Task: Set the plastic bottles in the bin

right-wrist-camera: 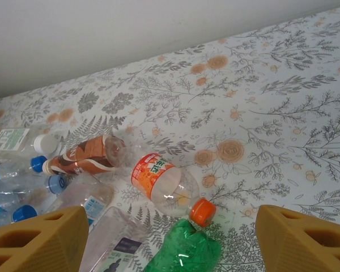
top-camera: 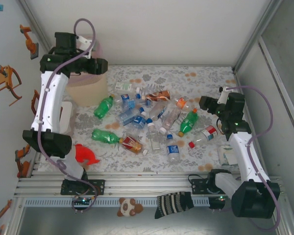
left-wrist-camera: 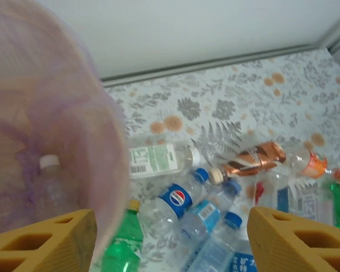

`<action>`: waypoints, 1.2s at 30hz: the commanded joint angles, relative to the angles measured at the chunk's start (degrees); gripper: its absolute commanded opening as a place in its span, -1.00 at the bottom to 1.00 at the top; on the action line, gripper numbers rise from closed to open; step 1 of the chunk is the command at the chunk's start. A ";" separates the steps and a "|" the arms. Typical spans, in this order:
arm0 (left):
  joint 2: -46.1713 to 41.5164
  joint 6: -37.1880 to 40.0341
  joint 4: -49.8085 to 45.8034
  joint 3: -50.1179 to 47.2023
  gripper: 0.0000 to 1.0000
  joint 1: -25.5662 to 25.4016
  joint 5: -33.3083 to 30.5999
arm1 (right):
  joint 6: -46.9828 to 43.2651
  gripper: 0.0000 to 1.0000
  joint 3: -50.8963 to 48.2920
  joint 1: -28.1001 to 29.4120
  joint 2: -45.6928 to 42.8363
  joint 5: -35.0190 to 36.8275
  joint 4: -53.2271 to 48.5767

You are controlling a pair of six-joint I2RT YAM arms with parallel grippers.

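while the left gripper [left-wrist-camera: 171, 218] hangs at the rim of the bin [left-wrist-camera: 62, 113], its yellow fingers [left-wrist-camera: 45, 241] stand wide apart with nothing between them. through the pink bag [left-wrist-camera: 96, 170] that lines the bin, a clear bottle [left-wrist-camera: 50, 187] with a white cap shows inside. just past the bin's edge, on the flowered table [left-wrist-camera: 283, 79], lie a blue-labelled bottle [left-wrist-camera: 173, 201], a white-labelled bottle [left-wrist-camera: 158, 160] and a copper-labelled bottle [left-wrist-camera: 252, 160].

the right gripper [right-wrist-camera: 171, 215] is likewise spread wide and empty, well above the table. just ahead of it lies an orange-labelled bottle [right-wrist-camera: 161, 180] with an orange cap, and a green bottle [right-wrist-camera: 181, 252] sits right beside that cap.

seen from above, the bin stands at the far left of the table and the loose bottles [top-camera: 147, 120] are strewn across the middle, a few of them close to the bin, with one green one near its foot. a red toy shark [top-camera: 85, 154] lies by the left arm's base.
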 commanded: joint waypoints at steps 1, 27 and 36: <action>-5.17 1.93 1.81 -7.78 0.39 -3.45 -7.19 | 0.10 0.53 -0.84 0.64 -1.32 -1.28 1.79; -32.04 -55.51 17.88 -64.78 0.46 -7.87 -16.19 | -1.05 0.52 -6.28 1.04 -5.15 -2.36 0.30; -33.16 -77.65 6.01 -67.72 0.43 -7.86 -22.01 | -1.04 0.52 -7.40 1.16 -6.08 -2.05 0.09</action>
